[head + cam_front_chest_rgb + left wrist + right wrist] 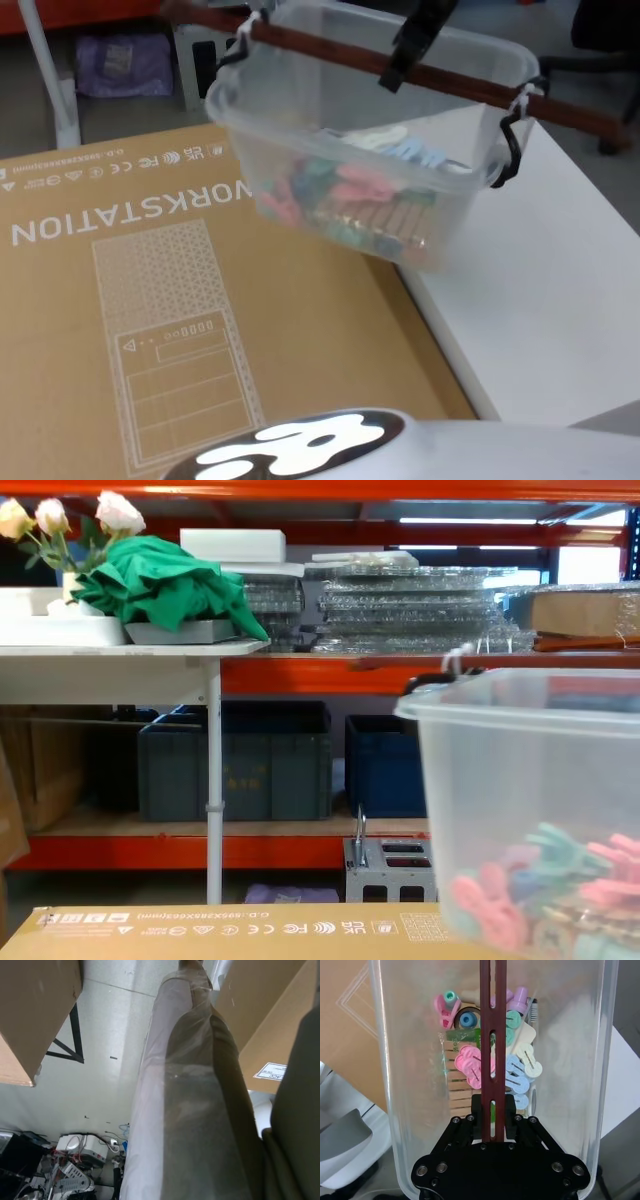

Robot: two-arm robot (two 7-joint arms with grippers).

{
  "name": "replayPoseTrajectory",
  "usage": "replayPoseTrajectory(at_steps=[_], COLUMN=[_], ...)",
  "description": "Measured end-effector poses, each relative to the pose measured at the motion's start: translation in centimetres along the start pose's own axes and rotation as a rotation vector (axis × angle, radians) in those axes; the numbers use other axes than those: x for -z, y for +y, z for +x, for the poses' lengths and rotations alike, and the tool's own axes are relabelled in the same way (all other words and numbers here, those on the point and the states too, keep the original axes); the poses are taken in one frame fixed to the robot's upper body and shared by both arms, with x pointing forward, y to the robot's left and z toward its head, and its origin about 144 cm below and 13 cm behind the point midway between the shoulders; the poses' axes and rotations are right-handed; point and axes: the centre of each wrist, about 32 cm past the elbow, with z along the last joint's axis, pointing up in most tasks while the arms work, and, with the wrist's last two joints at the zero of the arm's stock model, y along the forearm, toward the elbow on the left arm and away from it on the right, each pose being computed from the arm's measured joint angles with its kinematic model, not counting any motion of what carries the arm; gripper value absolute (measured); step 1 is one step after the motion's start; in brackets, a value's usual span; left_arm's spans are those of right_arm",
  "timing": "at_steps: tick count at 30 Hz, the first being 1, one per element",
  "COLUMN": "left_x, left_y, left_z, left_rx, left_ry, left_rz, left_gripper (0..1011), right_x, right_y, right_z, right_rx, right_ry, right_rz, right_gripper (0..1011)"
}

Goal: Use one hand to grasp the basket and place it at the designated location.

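Black blocky right gripper (493, 1108) is clamped on the reddish-brown bar handle (485, 1020) of the large frosted-clear plastic basket (270, 140), which hangs tilted over the brown cardboard box (150, 300) and white table (560, 300) edge. Swinging, or that handle sliding in the grip, could tip it, spilling its pastel plastic pegs (470, 1062) and wooden clothespins (457, 1095).

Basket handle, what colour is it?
The handle is reddish-brown; the right wrist view shows it best.

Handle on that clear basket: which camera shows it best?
Right wrist view: the handle is close and central, right pincer shut on it. Head view shows it slanted across the basket; chest view, a sliver.
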Motion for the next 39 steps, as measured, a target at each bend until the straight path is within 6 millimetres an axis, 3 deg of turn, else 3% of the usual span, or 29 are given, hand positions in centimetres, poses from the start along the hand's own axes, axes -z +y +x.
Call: replayPoseTrajectory(at_steps=[9, 21, 26, 39], left_x=[0.0, 0.0, 0.0, 0.0], left_y=[0.0, 0.0, 0.0, 0.0], left_z=[0.0, 0.0, 0.0, 0.0], left_rx=[0.0, 0.0, 0.0, 0.0], left_ry=[0.0, 0.0, 0.0, 0.0], left_rz=[0.0, 0.0, 0.0, 0.0], left_gripper=[0, 0, 0, 0], right_x=[-1.3, -1.2, -0.7, -1.6], right_y=[0.2, 0.3, 0.8, 2.2], right_z=[0.8, 1.3, 1.6, 2.2], right_rx=[0.005, 0.017, 0.019, -0.001], right_ry=[-0.072, -0.145, -0.299, -0.422], right_rz=[0.019, 0.05, 0.12, 0.153], right_gripper=[234, 234, 234, 234])
